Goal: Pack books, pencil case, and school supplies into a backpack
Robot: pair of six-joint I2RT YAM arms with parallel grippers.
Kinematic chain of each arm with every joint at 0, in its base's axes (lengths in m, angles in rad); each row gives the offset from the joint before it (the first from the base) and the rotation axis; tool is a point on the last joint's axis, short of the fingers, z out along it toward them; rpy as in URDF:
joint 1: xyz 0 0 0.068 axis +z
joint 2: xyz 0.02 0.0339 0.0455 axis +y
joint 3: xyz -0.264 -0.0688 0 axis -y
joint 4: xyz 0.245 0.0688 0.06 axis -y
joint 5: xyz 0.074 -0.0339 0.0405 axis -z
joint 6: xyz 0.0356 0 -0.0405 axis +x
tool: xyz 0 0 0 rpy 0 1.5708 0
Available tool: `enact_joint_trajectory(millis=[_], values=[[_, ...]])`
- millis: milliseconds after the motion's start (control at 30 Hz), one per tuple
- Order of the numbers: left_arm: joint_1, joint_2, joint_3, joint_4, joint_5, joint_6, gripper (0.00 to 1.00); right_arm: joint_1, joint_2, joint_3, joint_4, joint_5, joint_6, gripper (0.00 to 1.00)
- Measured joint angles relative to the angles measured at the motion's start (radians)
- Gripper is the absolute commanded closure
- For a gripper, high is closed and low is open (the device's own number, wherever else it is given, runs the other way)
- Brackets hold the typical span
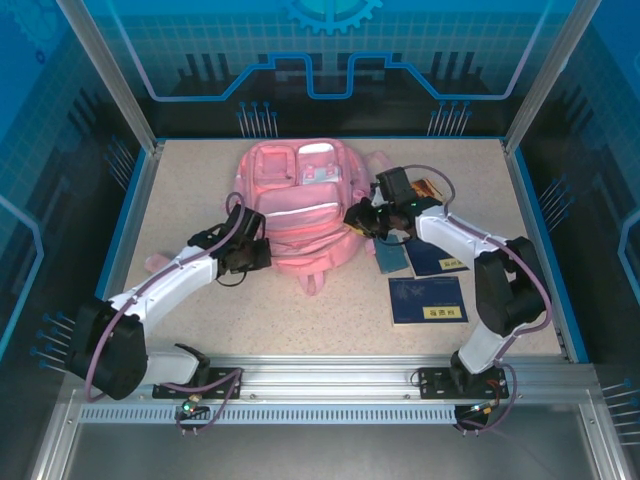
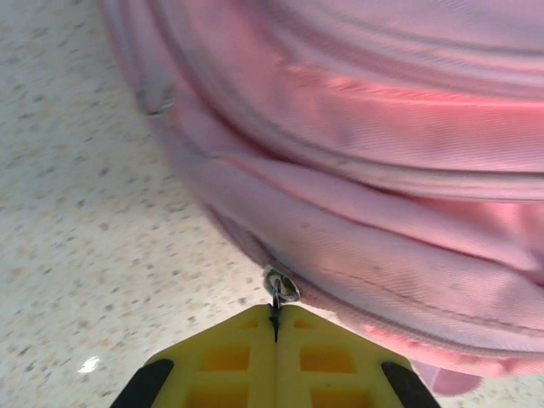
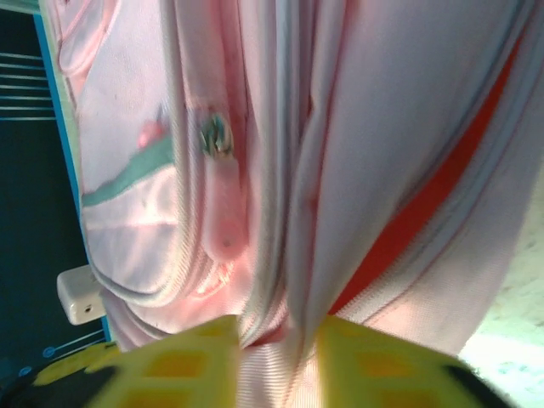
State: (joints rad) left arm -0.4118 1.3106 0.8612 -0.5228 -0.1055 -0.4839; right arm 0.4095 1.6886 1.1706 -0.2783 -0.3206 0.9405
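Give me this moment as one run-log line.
left gripper: shut on zipper pull | right gripper: jaws apart around backpack fabric | books: unpacked, on table

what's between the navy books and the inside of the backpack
The backpack itself: its zip opening is only a narrow slit beside the right gripper, with fabric between that gripper's parted fingers. The right arm also reaches over the upper navy book.

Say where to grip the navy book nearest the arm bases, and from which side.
Probably its near long edge, approached from the bases' side: the navy book lies flat and thin on the table, with bare tabletop in front, while a second navy book lies close to its far edge.
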Motion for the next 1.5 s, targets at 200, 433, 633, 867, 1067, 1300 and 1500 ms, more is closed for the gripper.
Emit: enact_joint_trajectory(millis=[200, 433, 633, 867, 1067, 1300, 1500], values=[[-0.153, 0.0, 0.0, 0.069, 0.098, 0.066, 1.0, 0.008, -0.129, -0.059, -0.037, 0.047, 0.016, 0.32], [-0.274, 0.018, 0.021, 0.145, 0.196, 0.095, 1.0, 0.066, -0.321, -0.201, -0.081, 0.099, 0.174, 0.33], [-0.326, 0.079, 0.057, 0.186, 0.229, 0.101, 1.0, 0.152, -0.32, -0.216, -0.137, 0.129, 0.299, 0.36], [-0.338, 0.085, 0.068, 0.203, 0.225, 0.101, 1.0, 0.18, -0.308, -0.276, -0.134, 0.142, 0.417, 0.36], [-0.338, 0.084, 0.051, 0.181, 0.181, 0.077, 0.67, 0.185, -0.31, -0.322, -0.132, 0.162, 0.462, 0.37], [-0.337, 0.082, -0.076, 0.201, 0.171, 0.01, 0.53, 0.185, -0.236, -0.322, -0.067, 0.122, 0.486, 0.51], [-0.338, 0.086, -0.146, 0.316, 0.187, -0.026, 0.52, 0.185, -0.192, -0.32, -0.034, 0.097, 0.498, 0.7]])
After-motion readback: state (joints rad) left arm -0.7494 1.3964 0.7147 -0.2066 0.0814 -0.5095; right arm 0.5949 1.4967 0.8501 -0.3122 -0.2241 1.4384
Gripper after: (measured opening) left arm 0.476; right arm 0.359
